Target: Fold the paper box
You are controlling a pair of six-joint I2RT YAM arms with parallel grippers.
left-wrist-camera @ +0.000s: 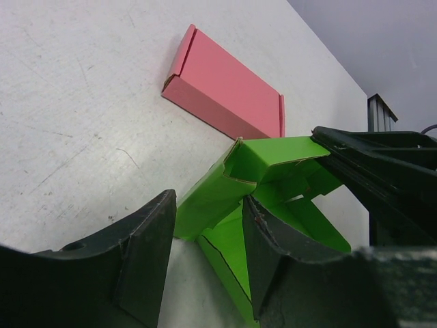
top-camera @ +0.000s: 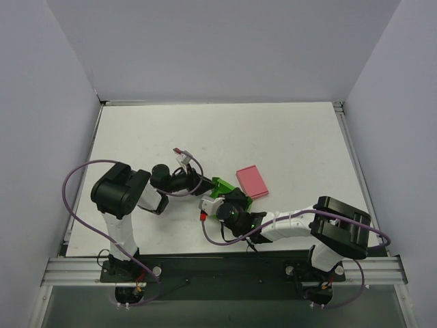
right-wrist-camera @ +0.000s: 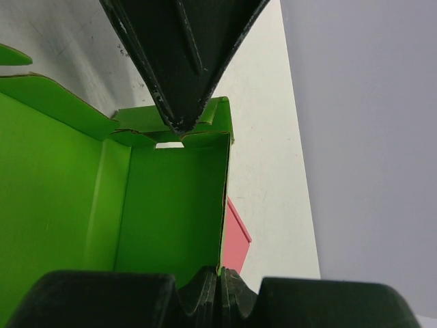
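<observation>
The paper box (top-camera: 220, 184) is bright green, half-formed, with walls and flaps standing up; it lies mid-table between both grippers. In the left wrist view the box (left-wrist-camera: 266, 160) sits just ahead of my left gripper (left-wrist-camera: 208, 253), which is open, its right finger against a green flap. My right gripper (right-wrist-camera: 222, 287) is shut on the thin edge of one upright box wall (right-wrist-camera: 171, 205). A left finger (right-wrist-camera: 184, 61) presses on the box's far flap. From above, the left gripper (top-camera: 205, 183) is on the box's left and the right gripper (top-camera: 229, 201) on its near side.
A flat pink box (top-camera: 252, 182) lies on the white table just right of the green box, also in the left wrist view (left-wrist-camera: 225, 89) and the right wrist view (right-wrist-camera: 234, 242). Grey walls enclose the table (top-camera: 287, 137).
</observation>
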